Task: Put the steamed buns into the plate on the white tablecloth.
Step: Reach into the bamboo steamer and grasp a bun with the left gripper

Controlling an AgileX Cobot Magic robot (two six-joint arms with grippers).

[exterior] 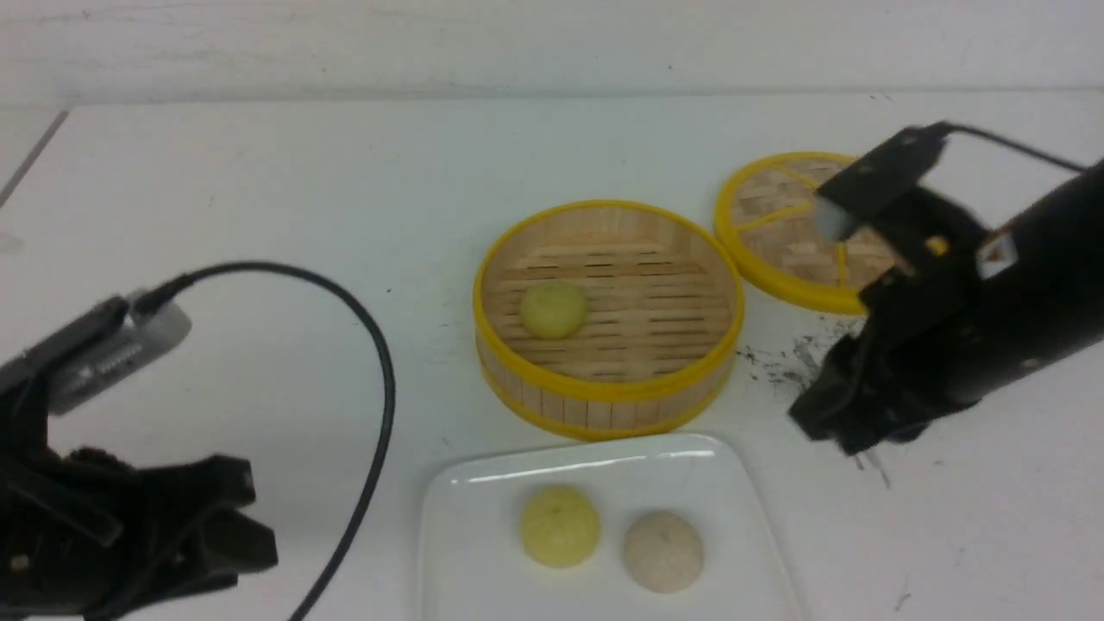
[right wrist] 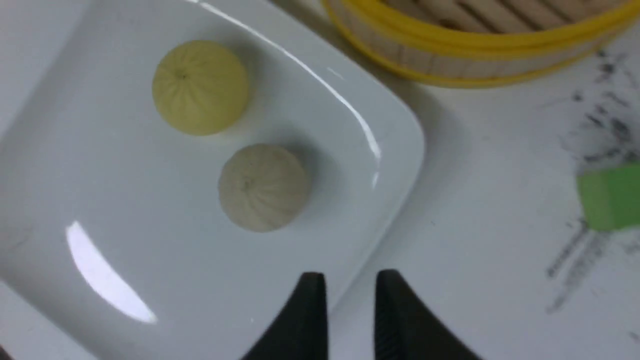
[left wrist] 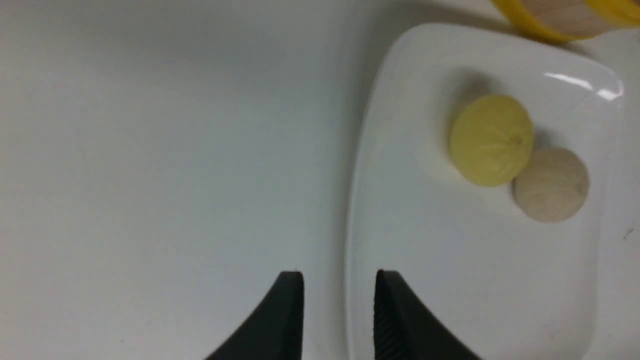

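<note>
Two steamed buns lie on the white square plate [exterior: 483, 552]: a pale yellow bun [exterior: 559, 525] and, to its right, a beige bun [exterior: 662, 551]. A third, pale yellow bun [exterior: 553, 310] sits inside the bamboo steamer [exterior: 604, 392] behind the plate. Plate and steamer rest on the white tablecloth [exterior: 259, 190]. My left gripper [exterior: 250, 517] hovers left of the plate; in the left wrist view it [left wrist: 340, 274] is open and empty by the plate's [left wrist: 425, 250] edge. My right gripper [exterior: 819, 423] hangs right of the steamer; its wrist view shows it [right wrist: 350, 274] narrowly open and empty over the plate's [right wrist: 100, 200] rim.
The steamer's round yellow-rimmed lid [exterior: 776, 233] lies flat behind the right arm. A small green block [right wrist: 610, 196] sits on dark scuff marks [exterior: 785, 362] right of the steamer. A black cable [exterior: 379, 388] loops from the left arm across the cloth.
</note>
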